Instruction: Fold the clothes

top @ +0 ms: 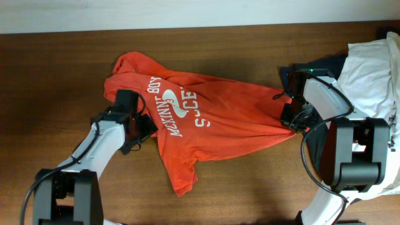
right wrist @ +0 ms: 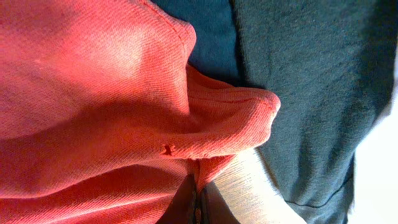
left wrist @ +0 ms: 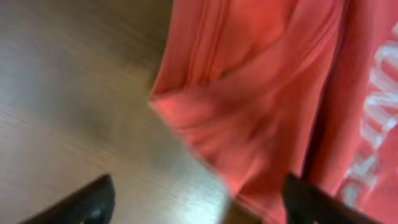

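Observation:
The orange-red T-shirt (top: 212,119) lies crumpled across the middle of the wooden table, white lettering up. My left gripper (top: 145,129) is open at the shirt's left edge, one finger on bare wood and one at the cloth (left wrist: 249,118); the gap (left wrist: 199,202) holds nothing. My right gripper (top: 291,119) is shut on the shirt's right edge, pinching a fold of orange cloth (right wrist: 205,130) between its fingertips (right wrist: 198,205).
A dark navy garment (right wrist: 305,81) lies just right of the pinched edge, under my right arm (top: 331,65). A white garment (top: 372,75) is heaped at the table's right end. Bare wood (top: 56,75) lies left of the shirt.

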Available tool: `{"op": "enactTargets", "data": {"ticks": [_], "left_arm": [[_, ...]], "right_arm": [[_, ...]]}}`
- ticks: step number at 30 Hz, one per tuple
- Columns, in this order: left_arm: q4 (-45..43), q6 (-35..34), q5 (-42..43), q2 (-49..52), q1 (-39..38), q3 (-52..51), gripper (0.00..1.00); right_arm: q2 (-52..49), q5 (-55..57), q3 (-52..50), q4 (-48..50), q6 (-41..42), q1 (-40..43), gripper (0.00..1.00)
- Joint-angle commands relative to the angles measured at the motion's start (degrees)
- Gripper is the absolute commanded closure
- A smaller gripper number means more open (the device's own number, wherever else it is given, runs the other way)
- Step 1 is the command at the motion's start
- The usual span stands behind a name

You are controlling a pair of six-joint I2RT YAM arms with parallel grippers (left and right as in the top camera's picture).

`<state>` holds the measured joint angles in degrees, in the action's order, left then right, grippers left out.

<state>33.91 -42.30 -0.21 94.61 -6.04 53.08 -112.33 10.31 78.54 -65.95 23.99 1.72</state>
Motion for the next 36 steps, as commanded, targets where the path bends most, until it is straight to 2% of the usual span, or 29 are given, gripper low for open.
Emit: {"op": "enactTargets", "data": {"ticks": [1, 4, 6, 7, 8, 9, 10, 12, 15, 18, 19, 20, 21, 22, 24, 26, 29, 30, 33, 36], "left_arm": [[-8.13, -1.81, 0.42, -0.74, 0.52, -4.46, 0.24], [-11.5, -1.81, 0.44, 0.72, 0.55, -6.97, 0.29], [-12.09, -1.81, 0.42, 2.1, 0.55, -7.23, 0.46], [-12.63, -1.77, 0.28, 2.86, 0.55, -7.23, 0.58], [-12.87, -1.79, -0.57, 3.02, 0.59, -7.23, 0.84], [-13.25, -1.77, -2.67, 2.97, 0.61, -7.15, 1.0], [-13.33, -0.17, -5.68, 2.82, 0.96, -6.58, 1.0], [-10.12, 10.25, -12.87, 1.99, 4.96, -1.6, 1.0], [-3.56, 13.77, -14.58, 1.75, 14.21, 9.57, 1.0], [-3.43, 14.86, -14.36, 1.75, 19.56, 15.23, 1.0], [-3.41, 15.65, -12.26, 1.75, 20.87, 15.65, 0.88], [-2.84, 17.84, -8.31, 2.03, 21.22, 15.56, 0.53], [-2.03, 18.84, -5.97, 2.23, 21.11, 15.45, 0.41], [-0.55, 18.86, -4.42, 2.36, 20.87, 15.37, 0.38], [3.3, 18.86, -1.25, 2.36, 19.93, 15.32, 0.37], [11.69, 18.88, 6.67, 2.38, 17.97, 15.19, 0.46], [19.32, 19.1, 10.51, 2.36, 13.05, 11.43, 0.46], [19.15, 19.08, 10.51, 2.38, 10.97, 9.09, 0.47], [11.58, 19.71, 10.54, 2.4, 3.91, 0.52, 0.58], [3.37, 19.71, 10.45, 2.43, -1.86, -5.35, 0.6]], "right_arm": [[1.38, 1.73, 0.85, -0.07, 0.24, -0.2, 0.96], [1.38, 1.7, 0.85, -0.07, 0.24, -0.2, 0.95], [1.38, 1.7, 0.85, -0.04, 0.26, -0.2, 0.95], [1.38, 1.7, 0.85, -0.04, 0.26, -0.2, 0.95], [1.38, 1.7, 0.85, -0.07, 0.24, -0.2, 0.95], [1.38, 1.7, 0.85, -0.09, 0.26, -0.2, 0.95], [1.38, 1.7, 0.85, -0.09, 0.24, -0.2, 0.95], [1.38, 1.73, 0.85, -0.09, 0.24, -0.2, 0.95], [1.38, 1.73, 0.85, -0.07, 0.26, -0.2, 0.95], [1.38, 1.7, 0.85, -0.07, 0.26, -0.2, 0.95], [1.38, 1.73, 0.85, -0.04, 0.26, -0.2, 0.95], [1.38, 1.73, 0.85, -0.07, 0.24, -0.2, 0.95], [1.4, 1.73, 0.85, -0.04, 0.24, -0.2, 0.95], [1.38, 1.73, 0.85, -0.04, 0.24, -0.2, 0.95], [1.38, 1.73, 0.85, -0.07, 0.24, -0.2, 0.95], [1.38, 1.73, 0.85, -0.02, 0.24, -0.2, 0.95], [1.38, 1.73, 0.85, -0.02, 0.24, -0.2, 0.95], [1.38, 1.73, 0.85, -0.04, 0.24, -0.2, 0.95], [1.38, 1.7, 0.85, -0.04, 0.24, -0.2, 0.95], [1.38, 1.73, 0.85, -0.09, 0.24, -0.2, 0.95]]}}
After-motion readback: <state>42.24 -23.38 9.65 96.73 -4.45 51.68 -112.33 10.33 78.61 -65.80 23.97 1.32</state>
